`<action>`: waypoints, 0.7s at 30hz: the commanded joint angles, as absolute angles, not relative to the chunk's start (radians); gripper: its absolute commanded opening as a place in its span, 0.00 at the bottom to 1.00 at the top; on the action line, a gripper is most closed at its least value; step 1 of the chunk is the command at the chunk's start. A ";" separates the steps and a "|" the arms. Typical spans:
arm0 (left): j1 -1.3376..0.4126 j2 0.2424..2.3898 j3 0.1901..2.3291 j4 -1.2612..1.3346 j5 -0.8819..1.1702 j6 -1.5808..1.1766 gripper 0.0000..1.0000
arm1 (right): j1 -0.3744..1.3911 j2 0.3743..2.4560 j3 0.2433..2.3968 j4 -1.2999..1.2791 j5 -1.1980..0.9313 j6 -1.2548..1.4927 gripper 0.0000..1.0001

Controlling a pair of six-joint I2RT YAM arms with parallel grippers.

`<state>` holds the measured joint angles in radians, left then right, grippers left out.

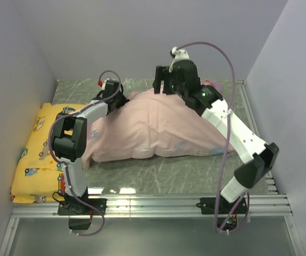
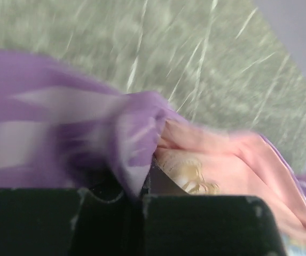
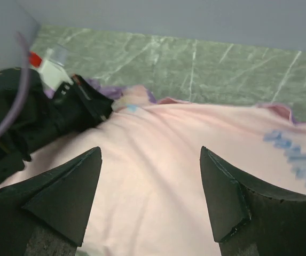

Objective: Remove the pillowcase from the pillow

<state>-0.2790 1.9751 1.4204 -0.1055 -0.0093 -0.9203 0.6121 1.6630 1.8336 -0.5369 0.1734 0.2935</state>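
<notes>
Lying near the far edge of the bench (image 1: 195, 170), the pillowcase (image 1: 158, 125) looks soft, light, limp; left fingers (image 2: 195, 224) pinch its purple edge, a sound hold, while right fingers (image 3: 67, 192) gape empty above.

A yellow pillow (image 1: 32, 160) on a green table (image 1: 169, 172).
It has little cars on it and lies at the left, by the grey wall (image 1: 3, 80). A metal rail (image 1: 158, 205) runs along the near edge.
</notes>
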 commanded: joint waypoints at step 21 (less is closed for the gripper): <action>-0.483 1.603 1.378 -0.227 -0.050 -0.810 0.78 | 0.692 1.385 0.890 -0.245 0.281 0.514 0.50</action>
<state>-0.4717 1.7321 1.3815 -0.1761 -0.0235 -0.8780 0.7097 1.3609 0.9390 -0.2119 0.2718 0.4976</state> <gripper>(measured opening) 0.759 0.506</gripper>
